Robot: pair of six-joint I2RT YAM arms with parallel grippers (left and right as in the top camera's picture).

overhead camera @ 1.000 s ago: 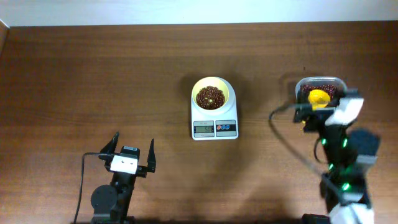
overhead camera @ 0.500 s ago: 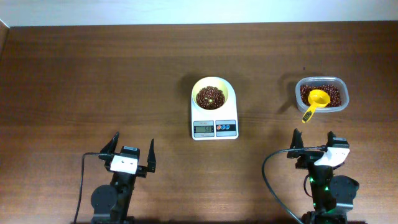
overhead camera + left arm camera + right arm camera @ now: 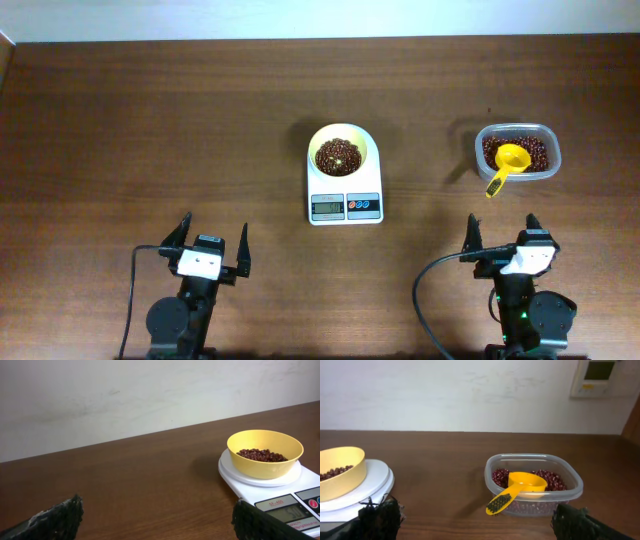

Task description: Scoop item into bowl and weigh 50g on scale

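Note:
The pale yellow bowl [image 3: 339, 147] stands on the white scale [image 3: 345, 207] at the table's middle, holding dark red-brown beans [image 3: 338, 156]. It also shows in the left wrist view [image 3: 265, 452] and the right wrist view [image 3: 340, 472]. The scale's display [image 3: 287, 510] reads about 50. My left gripper [image 3: 211, 238] is open and empty near the front left. My right gripper [image 3: 503, 232] is open and empty near the front right, apart from the tub.
A clear plastic tub [image 3: 517, 152] of beans stands at the right, with a yellow scoop [image 3: 507, 164] resting in it, handle over the rim [image 3: 501, 501]. A white wall runs along the table's far edge.
My right arm drew back from the tub to the front right and settled there. The scoop stays lying in the tub. The left arm has not moved.

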